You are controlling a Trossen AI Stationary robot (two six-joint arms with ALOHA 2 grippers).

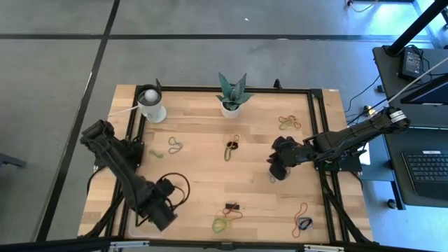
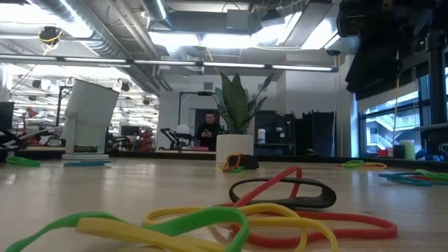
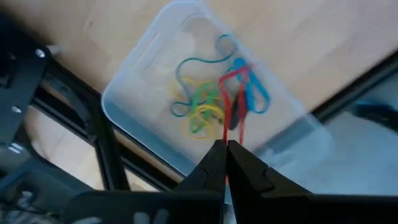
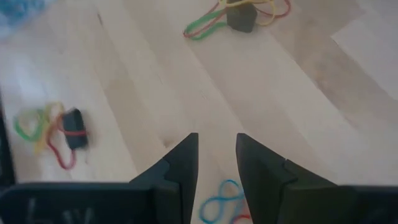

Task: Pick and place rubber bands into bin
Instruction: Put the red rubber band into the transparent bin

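Observation:
My left gripper (image 3: 225,155) stands at the table's near left corner (image 1: 162,210), above the clear bin (image 3: 134,68), and is shut on a red rubber band (image 3: 231,99). Several blue, green and yellow bands (image 3: 202,109) lie in the bin. My right gripper (image 4: 216,155) is open over the right part of the table (image 1: 278,166), pointing down. A blue band (image 4: 219,206) lies on the wood under its fingers, and they do not touch it. My left gripper pinches one end of the red band (image 3: 225,134) between its two fingertips, from above. The band hangs clear below the fingers, down toward the inside of the bin.
Loose band clusters lie on the wood (image 1: 288,122) (image 1: 231,148) (image 1: 175,145) (image 1: 225,217) (image 1: 302,218), some with small black blocks (image 4: 73,134) (image 4: 240,17). A potted plant (image 1: 231,94) and a white cup (image 1: 152,105) stand at the far edge. Black frame rails (image 1: 316,126) border the table.

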